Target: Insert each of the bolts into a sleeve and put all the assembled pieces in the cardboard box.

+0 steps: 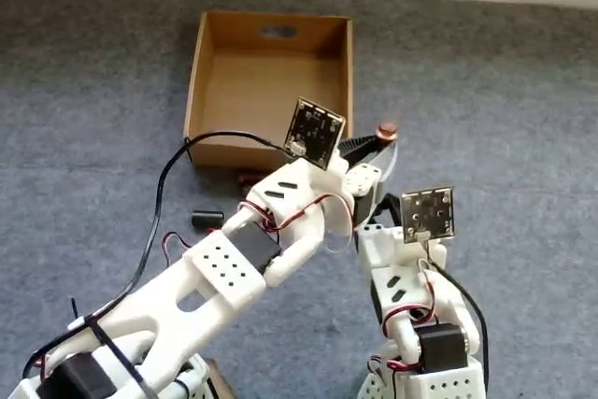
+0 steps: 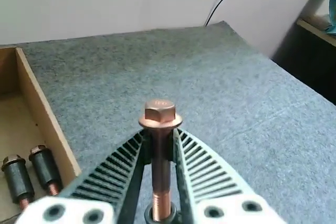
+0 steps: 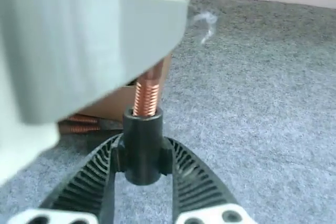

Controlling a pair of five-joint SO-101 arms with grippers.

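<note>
left wrist view: left hand point(image 2: 161, 137) clenched on a copper bolt point(image 2: 160, 153), fingers closed on the shank just under the flanged head, bolt upright. its lower end sits in a black ring at 6 o'clock of the frame, which i read as the sleeve mouth. right wrist view: right hand point(image 3: 143, 148) grasping the black sleeve point(image 3: 142, 135) upright, with the bolt's threaded end entering it from 12 o'clock. only the tip is in and a lot of thread is bare above the rim.

step in hand – mating bolt and sleeve in mid-air, insertion started, not seated.

high view: the two hands meet off the bench point(image 1: 523, 91), at about 4 o'clock of the cardboard box point(image 1: 194, 91), with the bolt head just outside its near corner. two assembled pieces point(image 2: 16, 179) lie inside the box by its wall. a loose sleeve point(image 1: 207, 220) lies on the bench at 7 o'clock of the box, and two loose bolts lie against the box's outer wall, so i judge two more pairs are left after this one.

next move calls for keeping the two axes lined up and pressing the bolt further in until the head nears the rim. a tilt could jam the threads. then one hand lets go and the other carries the piece towards 11 o'clock, over the box wall.
</note>
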